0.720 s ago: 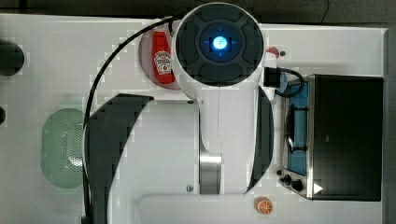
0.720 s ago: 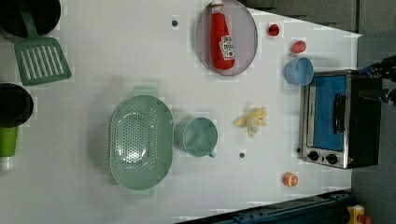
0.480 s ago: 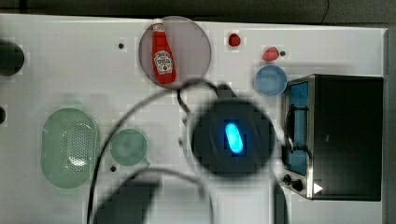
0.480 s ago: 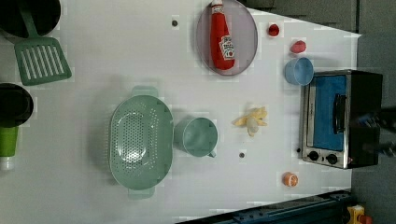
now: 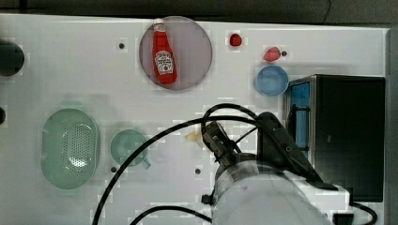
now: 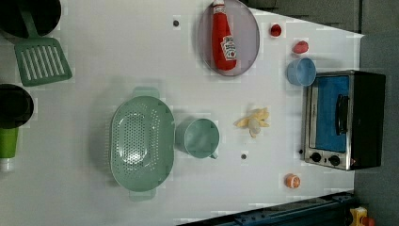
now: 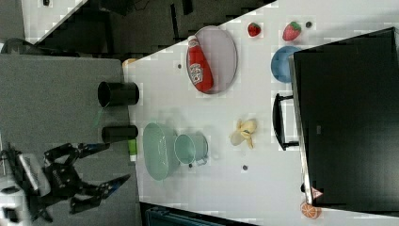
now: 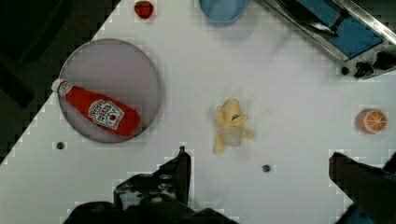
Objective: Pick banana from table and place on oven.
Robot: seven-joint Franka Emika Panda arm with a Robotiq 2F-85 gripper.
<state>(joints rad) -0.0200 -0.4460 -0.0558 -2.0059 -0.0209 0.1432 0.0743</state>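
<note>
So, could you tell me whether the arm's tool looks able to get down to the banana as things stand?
Probably yes. The banana lies alone on the table, apart from the green cup and the oven, and the tool stands open above it with nothing between.

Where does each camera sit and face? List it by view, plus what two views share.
Top view: overhead, facing straight down on the table; the arm covers the top view's lower middle.
Left view: overhead, facing down; oven at the left view's right.
Right view: high, angled across the oven's black top.
Wrist view: on the wrist, facing down at the banana; open gripper at the edge.
Shared: left and right views both show banana before oven door.
</note>
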